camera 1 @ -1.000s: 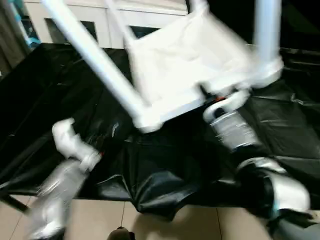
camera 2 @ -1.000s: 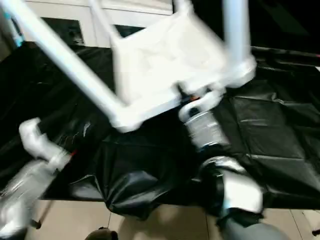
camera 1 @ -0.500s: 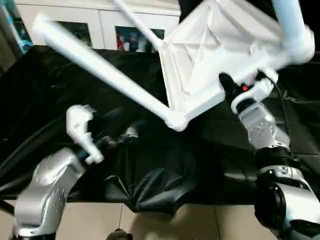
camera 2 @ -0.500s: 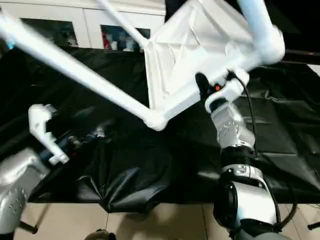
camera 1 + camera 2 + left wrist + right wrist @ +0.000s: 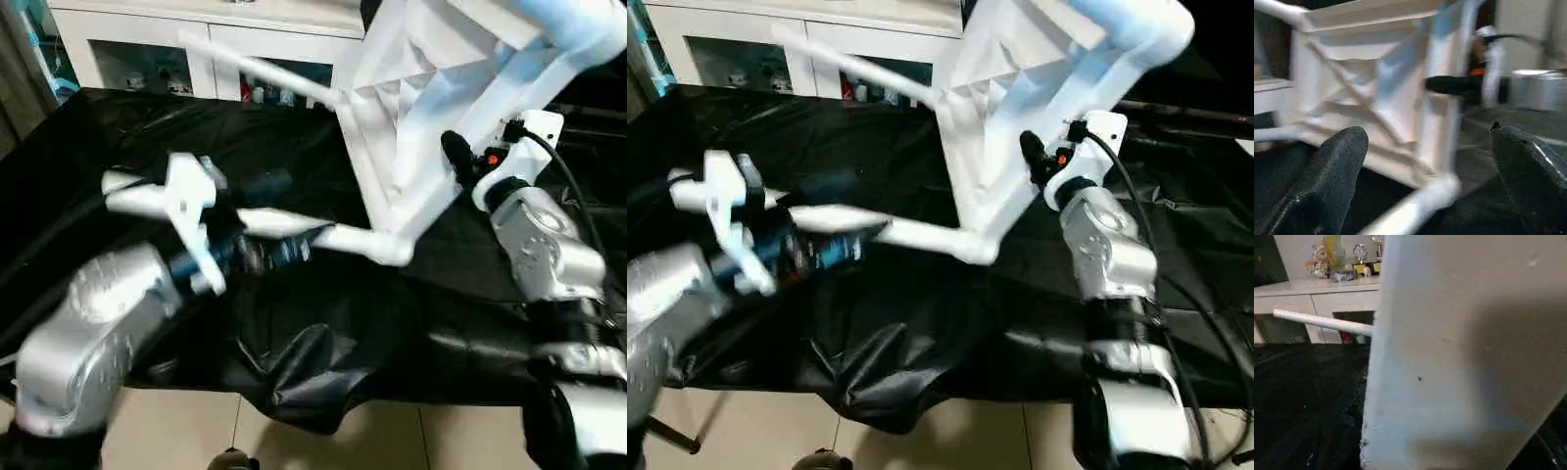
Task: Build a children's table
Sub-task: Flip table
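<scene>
White plastic tabletop (image 5: 431,88), its underside crossed by ribs, is tipped up on edge above a worktop (image 5: 118,127) draped in crinkled black sheeting. Smooth tapered tube legs jut from its rounded corner sockets — one leg (image 5: 294,225) runs low toward the left arm. The right gripper (image 5: 456,157), forearm raised, has its black fingers clamped on the tabletop's rim. The left gripper (image 5: 1425,166) reaches toward that low leg, fingers spread wide — holding nothing.
</scene>
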You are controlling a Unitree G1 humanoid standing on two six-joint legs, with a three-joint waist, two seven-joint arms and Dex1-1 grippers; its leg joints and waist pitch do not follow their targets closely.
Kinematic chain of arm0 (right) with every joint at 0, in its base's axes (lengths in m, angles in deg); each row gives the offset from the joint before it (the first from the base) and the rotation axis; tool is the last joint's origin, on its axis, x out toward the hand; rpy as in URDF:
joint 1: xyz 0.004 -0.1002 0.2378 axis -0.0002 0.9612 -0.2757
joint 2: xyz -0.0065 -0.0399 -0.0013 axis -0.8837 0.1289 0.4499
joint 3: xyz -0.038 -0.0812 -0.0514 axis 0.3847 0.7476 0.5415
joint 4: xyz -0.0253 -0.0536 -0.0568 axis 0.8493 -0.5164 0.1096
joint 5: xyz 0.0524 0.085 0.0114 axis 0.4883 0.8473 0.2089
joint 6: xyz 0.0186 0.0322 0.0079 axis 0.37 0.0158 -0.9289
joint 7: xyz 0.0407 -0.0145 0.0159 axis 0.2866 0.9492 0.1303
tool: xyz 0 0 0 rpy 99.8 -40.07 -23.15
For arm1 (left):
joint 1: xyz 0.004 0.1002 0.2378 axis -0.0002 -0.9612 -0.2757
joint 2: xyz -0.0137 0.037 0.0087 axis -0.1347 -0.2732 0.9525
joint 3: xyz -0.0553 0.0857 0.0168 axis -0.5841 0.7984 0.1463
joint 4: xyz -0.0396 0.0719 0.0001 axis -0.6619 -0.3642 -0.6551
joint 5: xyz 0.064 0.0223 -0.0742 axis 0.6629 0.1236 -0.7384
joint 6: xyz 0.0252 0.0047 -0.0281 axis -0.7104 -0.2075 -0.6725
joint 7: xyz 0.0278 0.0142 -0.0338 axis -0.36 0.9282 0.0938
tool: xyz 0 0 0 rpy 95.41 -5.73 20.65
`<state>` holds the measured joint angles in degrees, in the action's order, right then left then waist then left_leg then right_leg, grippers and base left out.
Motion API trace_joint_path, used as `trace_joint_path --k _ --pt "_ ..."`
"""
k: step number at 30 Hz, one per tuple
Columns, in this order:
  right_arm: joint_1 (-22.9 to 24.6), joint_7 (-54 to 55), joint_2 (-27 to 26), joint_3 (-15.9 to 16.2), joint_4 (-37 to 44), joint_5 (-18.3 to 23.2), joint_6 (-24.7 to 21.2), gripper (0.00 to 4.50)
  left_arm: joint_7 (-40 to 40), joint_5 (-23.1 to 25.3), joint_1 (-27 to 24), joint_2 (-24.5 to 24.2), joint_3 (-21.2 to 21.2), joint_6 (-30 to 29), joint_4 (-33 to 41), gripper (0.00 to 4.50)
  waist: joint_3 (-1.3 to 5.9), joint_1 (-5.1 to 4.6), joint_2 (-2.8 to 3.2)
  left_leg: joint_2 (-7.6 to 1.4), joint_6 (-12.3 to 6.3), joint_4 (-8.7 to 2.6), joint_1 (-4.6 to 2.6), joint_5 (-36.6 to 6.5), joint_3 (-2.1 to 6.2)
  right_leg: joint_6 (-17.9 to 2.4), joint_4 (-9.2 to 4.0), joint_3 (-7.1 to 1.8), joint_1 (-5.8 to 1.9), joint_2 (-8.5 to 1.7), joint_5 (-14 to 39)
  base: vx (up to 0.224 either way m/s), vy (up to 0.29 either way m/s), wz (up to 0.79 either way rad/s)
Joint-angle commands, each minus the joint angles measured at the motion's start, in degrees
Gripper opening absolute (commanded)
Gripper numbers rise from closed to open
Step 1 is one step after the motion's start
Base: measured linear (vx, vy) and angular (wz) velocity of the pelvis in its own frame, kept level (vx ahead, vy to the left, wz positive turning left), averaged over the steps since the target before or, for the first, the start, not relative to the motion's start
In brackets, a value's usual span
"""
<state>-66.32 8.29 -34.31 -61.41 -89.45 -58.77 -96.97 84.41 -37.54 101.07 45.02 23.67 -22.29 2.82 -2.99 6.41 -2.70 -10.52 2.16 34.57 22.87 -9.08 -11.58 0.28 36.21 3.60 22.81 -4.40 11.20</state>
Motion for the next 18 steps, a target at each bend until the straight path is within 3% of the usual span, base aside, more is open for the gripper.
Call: trace_joint_path --k 1,12,15,17,18 --pt "2.1 1.9 1.1 1.0 1.0 -3.0 -3.4 1.98 -1.2 2.7 1.3 -0.9 0.4 0.4 -0.7 4.5 3.77 -0.44 0.09 -2.43 4.61 -4.16 -2.15 -12.4 1.32 -4.8 -4.18 -2.75 -1.7 -3.07 10.9 0.0 0.0 0.0" --pt "3.7 2.8 2.9 9.8 7.2 -10.9 -6.9 1.98 -1.9 19.1 9.1 -5.4 9.6 11.4 -5.0 4.5 3.77 -0.37 -0.03 -2.49 5.83 -4.3 -2.27 -14.1 1.49 -3.9 -4.31 -2.84 -1.41 -3.24 12.1 0.0 0.0 0.0" --pt "4.0 2.7 2.7 10.2 7.3 -11.3 -7.2 1.98 -2.4 21.8 11.0 -5.3 10.3 14.2 -6.0 4.5 3.83 -0.45 -0.07 -2.58 6.23 -4.35 -2.18 -14.6 1.63 -4.2 -4.26 -2.83 -1.55 -3.34 11.7 0.0 0.0 0.0" --pt "4.6 2.1 2.5 10.5 7.4 -11.5 -7.0 2.53 -2.2 24.0 13.2 -5.2 11.0 18.1 -6.6 4.5 3.86 -0.34 -0.22 -2.54 6.06 -4.3 -2.26 -14.8 1.59 -4.5 -4.28 -2.82 -1.52 -3.4 11.7 0.0 0.0 0.0" --pt "4.7 2.1 2.4 10.6 7.5 -11.5 -6.9 2.53 -2.1 24.3 13.5 -5.2 11.1 18.6 -6.6 4.5 3.83 -0.33 -0.19 -2.56 6.04 -4.33 -2.23 -14.8 1.64 -4.4 -4.3 -2.82 -1.51 -3.43 11.8 0.0 0.0 0.0"
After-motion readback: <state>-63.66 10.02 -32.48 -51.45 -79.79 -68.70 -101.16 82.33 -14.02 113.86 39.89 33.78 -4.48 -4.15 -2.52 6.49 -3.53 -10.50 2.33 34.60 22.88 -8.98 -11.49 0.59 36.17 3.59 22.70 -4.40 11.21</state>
